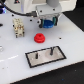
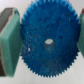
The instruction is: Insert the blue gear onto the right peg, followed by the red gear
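My gripper (image 1: pixel 48 23) is shut on the blue gear (image 1: pixel 48 23) and holds it above the white table, behind the plate. In the wrist view the blue gear (image 2: pixel 48 42) fills the middle, face on, with its centre hole visible, clamped between the teal finger pads (image 2: pixel 10 44). The red gear (image 1: pixel 38 37) lies flat on the table, in front of the gripper and toward the exterior view's left. The grey, black-bordered plate (image 1: pixel 46 61) lies nearer the front. Its right peg (image 1: pixel 51 50) stands upright and bare.
The left peg (image 1: pixel 38 54) stands on the same plate. A beige blocky object (image 1: pixel 18 27) stands at the exterior view's left, behind the red gear. The robot arm (image 1: pixel 42 7) fills the top of that view.
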You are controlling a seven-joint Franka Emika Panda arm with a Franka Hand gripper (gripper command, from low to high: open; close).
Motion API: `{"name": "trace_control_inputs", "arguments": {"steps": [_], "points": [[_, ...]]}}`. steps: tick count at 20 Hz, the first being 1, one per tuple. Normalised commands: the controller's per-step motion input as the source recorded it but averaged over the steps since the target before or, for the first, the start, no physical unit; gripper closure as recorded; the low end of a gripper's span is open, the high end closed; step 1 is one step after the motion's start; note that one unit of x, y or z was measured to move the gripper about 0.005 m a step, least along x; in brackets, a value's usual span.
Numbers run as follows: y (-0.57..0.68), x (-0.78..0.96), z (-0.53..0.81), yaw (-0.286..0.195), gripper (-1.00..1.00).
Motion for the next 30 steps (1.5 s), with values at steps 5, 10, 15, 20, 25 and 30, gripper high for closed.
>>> {"name": "trace_control_inputs", "arguments": {"steps": [5,10,15,20,25,30], "points": [[-0.13,0.79,0.51,0.000,1.00],[-0.15,0.83,0.51,0.000,1.00],[-0.16,0.84,0.47,0.000,1.00],[-0.16,0.85,0.38,0.000,1.00],[-0.18,0.89,0.30,0.000,1.00],[-0.19,0.88,0.21,0.000,1.00]]}}
